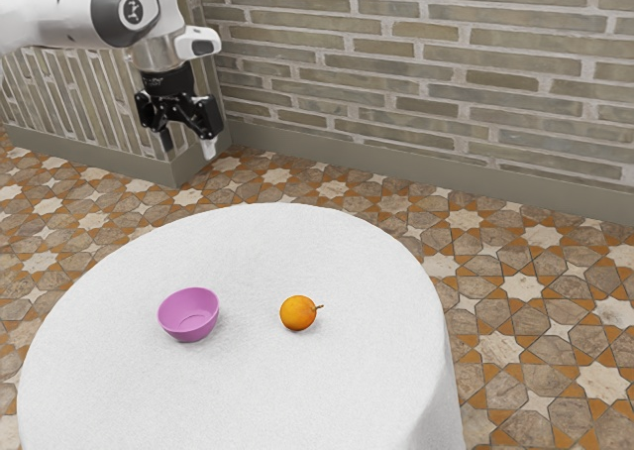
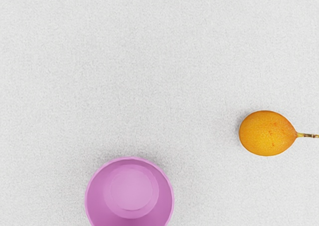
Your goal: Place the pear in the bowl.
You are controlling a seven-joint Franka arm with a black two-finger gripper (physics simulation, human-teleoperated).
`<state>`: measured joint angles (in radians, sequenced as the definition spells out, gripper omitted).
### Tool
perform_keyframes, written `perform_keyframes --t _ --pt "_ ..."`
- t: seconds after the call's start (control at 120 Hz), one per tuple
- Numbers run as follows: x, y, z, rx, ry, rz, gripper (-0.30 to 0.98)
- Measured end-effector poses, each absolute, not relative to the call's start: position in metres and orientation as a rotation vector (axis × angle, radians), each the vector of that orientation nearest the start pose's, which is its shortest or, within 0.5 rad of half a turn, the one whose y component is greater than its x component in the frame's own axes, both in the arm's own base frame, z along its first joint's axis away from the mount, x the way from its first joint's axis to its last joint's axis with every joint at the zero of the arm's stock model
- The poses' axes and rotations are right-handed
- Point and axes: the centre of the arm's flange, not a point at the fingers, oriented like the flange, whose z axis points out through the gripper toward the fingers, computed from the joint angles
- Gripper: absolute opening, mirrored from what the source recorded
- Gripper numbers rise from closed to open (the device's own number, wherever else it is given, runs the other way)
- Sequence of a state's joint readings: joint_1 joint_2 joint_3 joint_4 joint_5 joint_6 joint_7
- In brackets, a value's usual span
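Note:
High above the table, at the exterior view's upper left, my gripper (image 1: 188,147) hangs open with its two fingers apart and nothing between them. The orange-yellow pear (image 1: 297,313) lies on the white cloth, its thin stem toward the exterior view's right. A pink bowl (image 1: 188,314) stands upright on the cloth, apart from the pear toward the exterior view's left. In the wrist view the bowl (image 2: 130,192) shows a bare inside, and the pear (image 2: 267,133) rests on its side with the stem pointing away from the bowl.
The round table (image 1: 297,400) is covered by a white cloth that hangs over its edge. Behind it are a tiled floor (image 1: 495,349) and a brick wall (image 1: 426,63).

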<state>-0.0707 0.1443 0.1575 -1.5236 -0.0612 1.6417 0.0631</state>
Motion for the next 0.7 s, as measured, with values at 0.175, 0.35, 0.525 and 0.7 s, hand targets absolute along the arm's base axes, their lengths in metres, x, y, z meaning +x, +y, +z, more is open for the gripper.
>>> perform_keyframes --t 0.175,0.35,0.525,0.7 --pt "0.604 0.037 0.541 -3.191 -0.047 0.113 0.67" --pt "0.6 -0.012 0.459 -3.198 -0.176 0.341 0.67" --pt "0.598 -0.063 0.424 -3.144 -0.424 0.361 0.67" --pt "0.613 -0.096 0.384 -3.031 -0.816 0.279 0.67"
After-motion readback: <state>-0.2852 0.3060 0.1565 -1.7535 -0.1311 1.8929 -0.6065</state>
